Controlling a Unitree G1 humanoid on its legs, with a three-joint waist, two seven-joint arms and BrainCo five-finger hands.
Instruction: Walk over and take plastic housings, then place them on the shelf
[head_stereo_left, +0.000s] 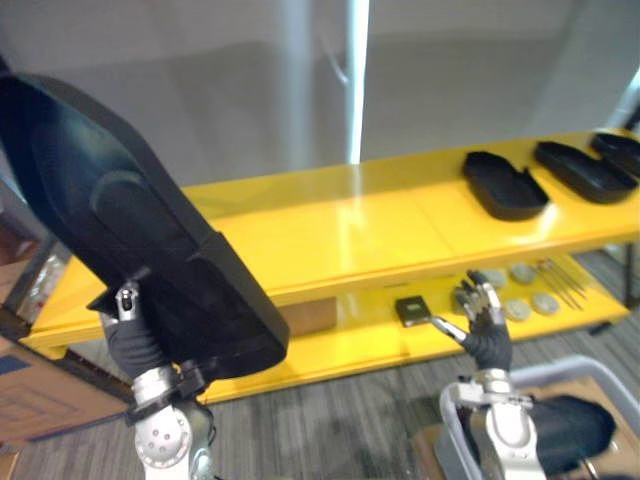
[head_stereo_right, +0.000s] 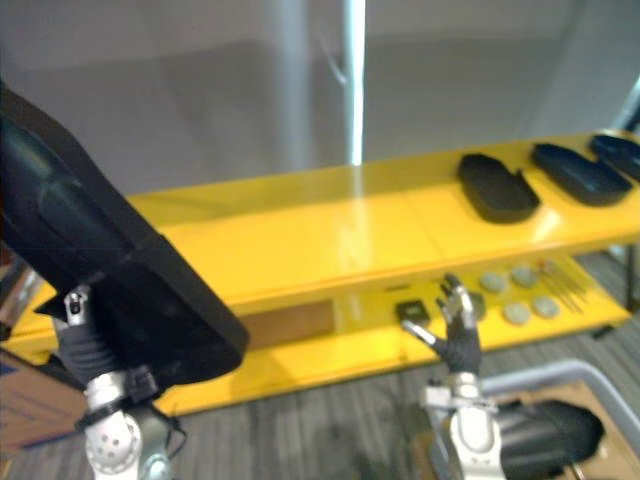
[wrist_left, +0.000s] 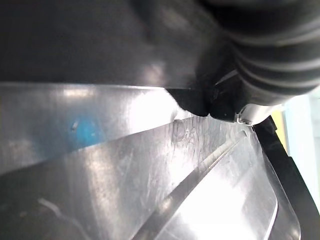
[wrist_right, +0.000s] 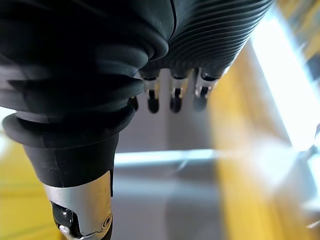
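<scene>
Slanting over the shelf's left end, the housing rides our left hand; we cannot tell its grip. Our right hand spreads empty.

Large black housing at near left, cut off by the left edge. Left hand mostly hidden behind it. At far right on top shelf, third housing cut off by the right edge. On lower shelf, grey round pieces and thin rods, too small to identify.
</scene>
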